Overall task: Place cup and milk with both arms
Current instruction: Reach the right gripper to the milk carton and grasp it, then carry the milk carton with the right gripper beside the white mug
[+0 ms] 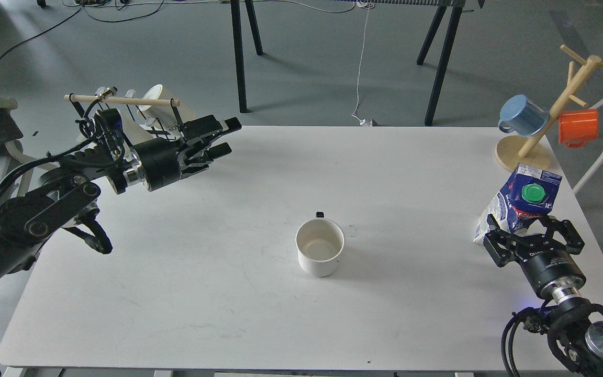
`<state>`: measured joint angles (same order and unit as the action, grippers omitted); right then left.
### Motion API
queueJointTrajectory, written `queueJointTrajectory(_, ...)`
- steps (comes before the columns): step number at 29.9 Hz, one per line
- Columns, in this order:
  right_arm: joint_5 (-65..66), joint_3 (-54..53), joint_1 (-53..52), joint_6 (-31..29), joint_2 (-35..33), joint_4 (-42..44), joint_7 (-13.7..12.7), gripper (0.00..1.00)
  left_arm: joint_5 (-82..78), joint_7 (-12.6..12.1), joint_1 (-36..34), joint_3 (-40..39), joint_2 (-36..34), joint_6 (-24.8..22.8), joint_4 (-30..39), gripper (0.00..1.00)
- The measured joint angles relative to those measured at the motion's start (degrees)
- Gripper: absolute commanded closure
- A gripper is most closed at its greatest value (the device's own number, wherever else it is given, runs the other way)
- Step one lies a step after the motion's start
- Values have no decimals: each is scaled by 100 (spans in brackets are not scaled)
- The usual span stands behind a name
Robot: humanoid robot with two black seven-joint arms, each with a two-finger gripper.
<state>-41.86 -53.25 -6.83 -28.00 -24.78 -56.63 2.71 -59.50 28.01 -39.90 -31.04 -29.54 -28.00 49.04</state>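
Note:
A white cup (320, 252) stands upright and empty in the middle of the white table (218, 303), its small dark handle on the far side. A blue and white milk carton (524, 198) with a green cap stands tilted near the right edge. My right gripper (531, 236) is open, with its fingers on either side of the carton's lower part, which they partly hide. My left gripper (220, 139) is open and empty above the table's far left, well away from the cup.
A wooden mug tree (539, 131) with a blue mug (522, 115) and an orange mug (577, 127) stands at the far right corner, just behind the carton. A rack with a wooden rod (123, 100) and a white cup (151, 98) stands behind my left arm.

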Motion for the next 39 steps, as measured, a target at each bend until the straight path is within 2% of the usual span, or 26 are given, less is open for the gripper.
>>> queueJointTrajectory(1,1,-1,0,0,6,1,0,65,0,0,3,1,0,0,-1,12)
queueJointTrajectory(5,31,-1,11,0,16,8,0,69,0,0,22,1,-6,0,-12,12)
queueJointTrajectory(19,73,21,39,0,43,-152,-1,72,0,0,61,2,-11,0,-47,11)
queueJointTrajectory(25,265,98,-22,0,144,-533,-13,74,-7,0,67,5,-13,0,-66,11)
queueJointTrajectory(34,1054,380,-40,0,1068,-826,-12,74,-9,0,136,27,-18,0,-71,11)
queueJointTrajectory(39,1260,661,-20,0,1299,-832,-8,74,-9,0,140,28,-33,0,-71,11)
